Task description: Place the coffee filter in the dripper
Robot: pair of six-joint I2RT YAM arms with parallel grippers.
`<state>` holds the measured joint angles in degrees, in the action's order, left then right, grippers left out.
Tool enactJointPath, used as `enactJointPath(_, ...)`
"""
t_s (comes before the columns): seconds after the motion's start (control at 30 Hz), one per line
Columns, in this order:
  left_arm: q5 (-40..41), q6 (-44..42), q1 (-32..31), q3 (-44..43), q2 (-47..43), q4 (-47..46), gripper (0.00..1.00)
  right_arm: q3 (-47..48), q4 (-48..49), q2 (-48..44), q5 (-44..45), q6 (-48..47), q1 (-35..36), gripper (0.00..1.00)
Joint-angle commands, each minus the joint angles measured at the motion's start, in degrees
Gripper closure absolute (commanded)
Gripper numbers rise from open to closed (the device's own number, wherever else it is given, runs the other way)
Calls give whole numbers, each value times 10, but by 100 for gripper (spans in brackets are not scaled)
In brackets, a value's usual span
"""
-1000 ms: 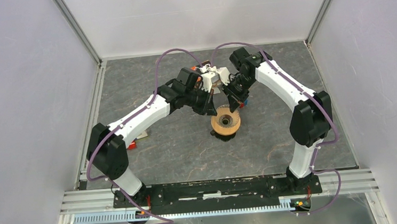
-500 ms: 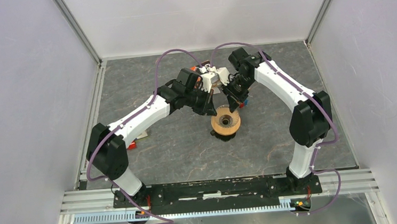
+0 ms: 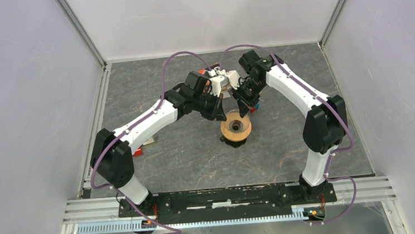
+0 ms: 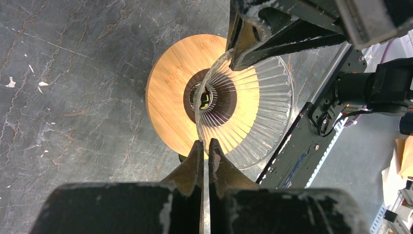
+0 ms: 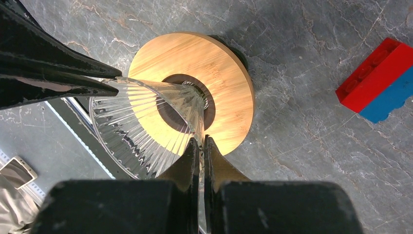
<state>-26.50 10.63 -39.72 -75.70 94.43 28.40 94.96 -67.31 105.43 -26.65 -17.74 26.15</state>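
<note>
The dripper [image 3: 235, 128] stands mid-table: a round tan disc with a dark centre hole [image 4: 168, 92] [image 5: 224, 68]. The coffee filter, a clear ribbed cone, points its narrow end into that hole. I cannot tell whether it rests there or hangs just above. My left gripper [image 4: 205, 142] [image 3: 221, 109] is shut on the filter's rim on one side. My right gripper [image 5: 200, 139] [image 3: 243, 107] is shut on the rim on the opposite side.
A red-and-blue brick [image 5: 382, 80] lies on the grey table right of the dripper. A small red piece [image 3: 137, 151] and a flat pale item [image 3: 148, 141] lie under the left arm. The enclosure walls [image 3: 37, 108] close in both sides and the back.
</note>
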Motion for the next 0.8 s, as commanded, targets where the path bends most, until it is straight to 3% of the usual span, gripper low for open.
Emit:
enactJointPath(0.0, 10, -33, -22, 33, 40, 25, 98, -35, 76, 17, -5, -28, 36, 100)
enactJointPath(0.77, 22, -52, -39, 44, 30, 5, 98, -88, 121, -29, 21, -29, 37, 100)
